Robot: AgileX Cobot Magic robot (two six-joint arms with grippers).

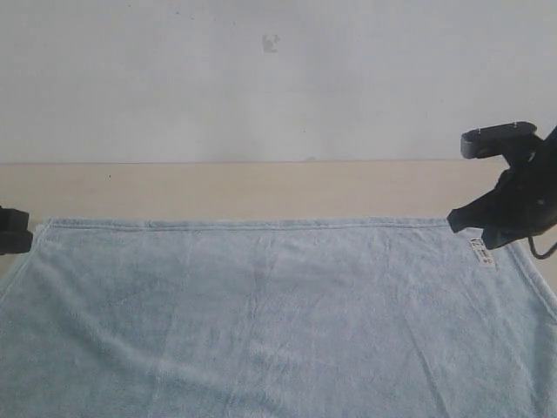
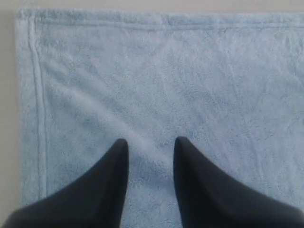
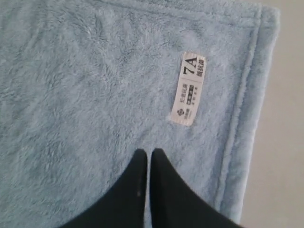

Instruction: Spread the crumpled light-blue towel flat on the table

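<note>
Left gripper point(image 2: 150, 142): only a dark end piece shows at the left edge of the exterior view. In the left wrist view its two black tapered fingers point(image 2: 111, 185) stand apart, with a clear gap between the tips and nothing held between them. Right gripper point(image 3: 145, 153): its black fingers point(image 3: 166, 190) lie pressed together, leaving only a thin slit. In the exterior view the dark right arm point(image 1: 526, 187) enters from the right edge with the gripper tip aimed toward the middle, and carries a grey bar-shaped part point(image 1: 498, 138) on top.
</note>
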